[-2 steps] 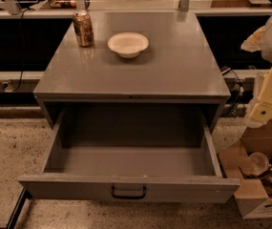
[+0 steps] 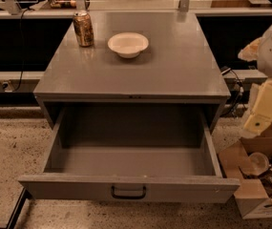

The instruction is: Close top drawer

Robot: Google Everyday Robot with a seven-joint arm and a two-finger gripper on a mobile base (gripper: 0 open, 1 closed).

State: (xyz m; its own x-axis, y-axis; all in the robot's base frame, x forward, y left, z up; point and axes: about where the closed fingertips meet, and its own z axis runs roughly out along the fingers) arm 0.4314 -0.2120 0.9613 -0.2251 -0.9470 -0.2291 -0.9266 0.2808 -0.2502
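On my screen the wide, deep grey metal top drawer [image 2: 78, 187] sits pulled well out of the grey metal cabinet [image 2: 173, 70], filling the lower centre of the frame. The dark rectangular bar handle [image 2: 128, 192] is at the middle of its front panel, near the bottom edge. The cream-coloured gripper [image 2: 262, 111] hangs at the right edge of the frame, beside the cabinet's right side and well apart from the handle. I cannot tell whether it is parted or closed. On the cabinet top, upper left, stand a brown drink can [image 2: 83, 28] and, near it to the right, a white round bowl [image 2: 128, 44]. An open cardboard box [image 2: 250, 190] lies at the lower right.
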